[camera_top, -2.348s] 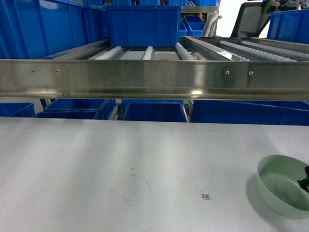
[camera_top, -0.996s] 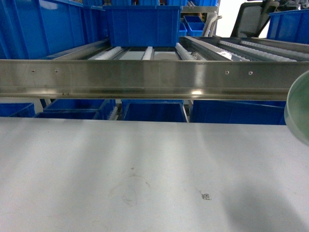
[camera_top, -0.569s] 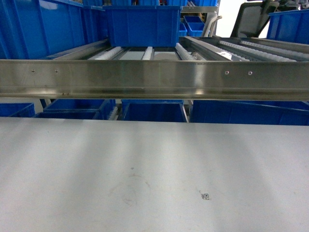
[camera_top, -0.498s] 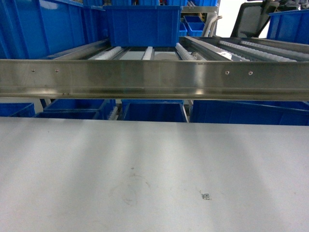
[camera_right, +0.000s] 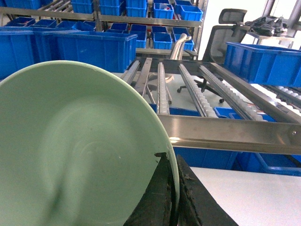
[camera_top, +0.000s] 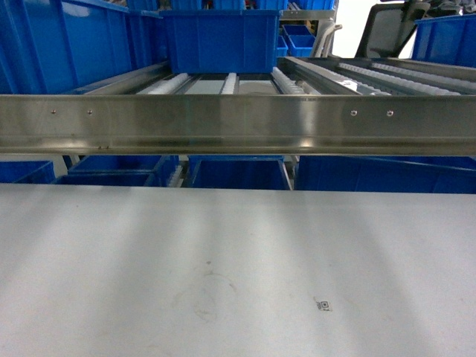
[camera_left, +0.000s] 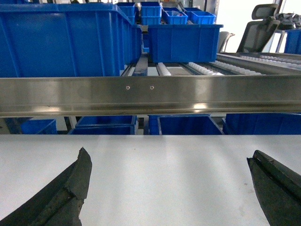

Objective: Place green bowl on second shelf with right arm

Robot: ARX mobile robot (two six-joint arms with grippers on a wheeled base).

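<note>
The pale green bowl (camera_right: 75, 150) fills the left of the right wrist view, tilted on edge and held up in the air. My right gripper (camera_right: 172, 159) is shut on its rim, one black finger inside the bowl and one outside. Ahead of the bowl lies a roller shelf (camera_right: 162, 84) behind a steel front rail (camera_right: 230, 134). Neither the bowl nor the right gripper shows in the head view. My left gripper (camera_left: 169, 157) hangs open over the white table (camera_left: 164, 179), with nothing between its fingers (camera_left: 70, 190).
A steel rail (camera_top: 238, 123) crosses the head view above the white table (camera_top: 223, 253). Several blue crates sit on the rollers behind the rail. More blue crates (camera_top: 238, 171) stand below the shelf. An office chair (camera_right: 221, 42) is at the back right.
The bowl was on the table at the right edge, then rose up past the rail's height and left the head view. The head view has shifted slightly.
</note>
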